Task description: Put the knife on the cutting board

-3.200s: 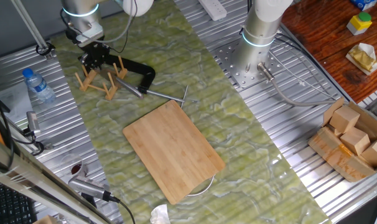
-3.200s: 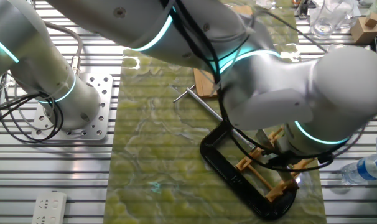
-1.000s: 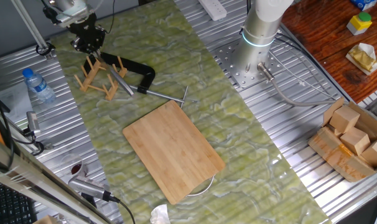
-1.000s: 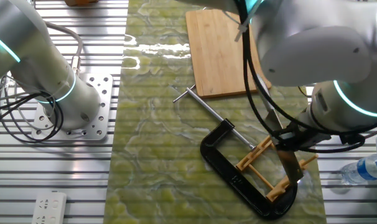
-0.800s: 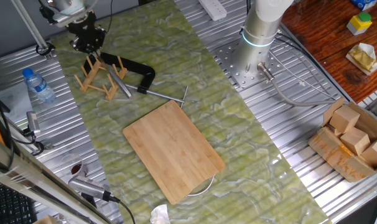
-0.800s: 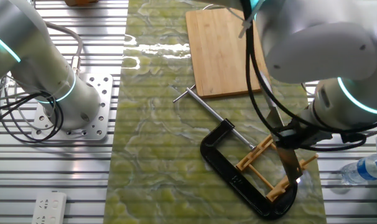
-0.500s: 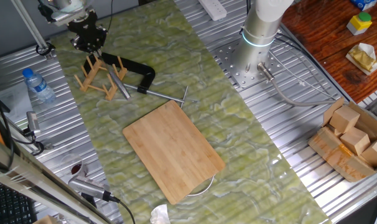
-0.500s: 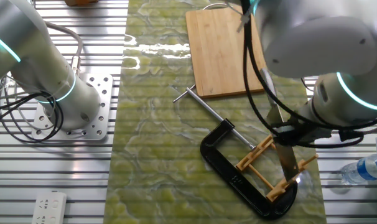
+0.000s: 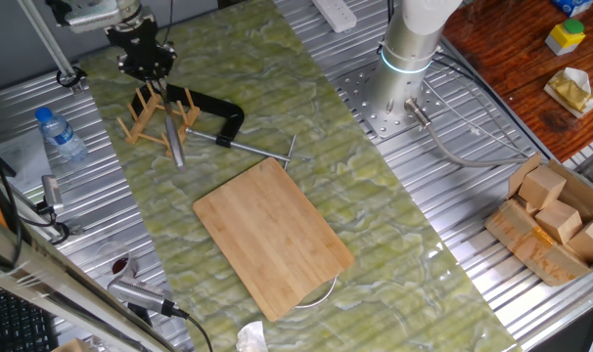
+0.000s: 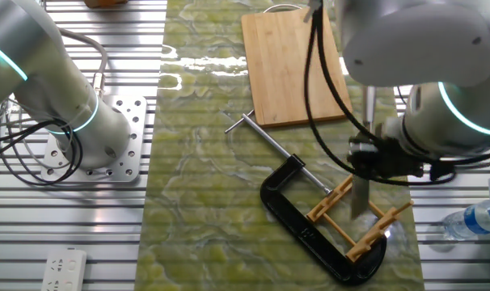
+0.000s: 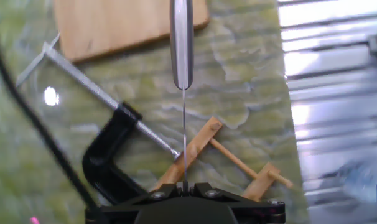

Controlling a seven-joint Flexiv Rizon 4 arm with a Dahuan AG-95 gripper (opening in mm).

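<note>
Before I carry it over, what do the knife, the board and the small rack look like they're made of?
Knife: bare steel by the look, grey with a shiny handle, held in the hand. Board: light wood, likely bamboo, matte with strip grain. Rack: pale unpainted wood pegs.

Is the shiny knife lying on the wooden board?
No, the knife hangs from the gripper above the little peg rack, well apart from the bare cutting board.
</note>
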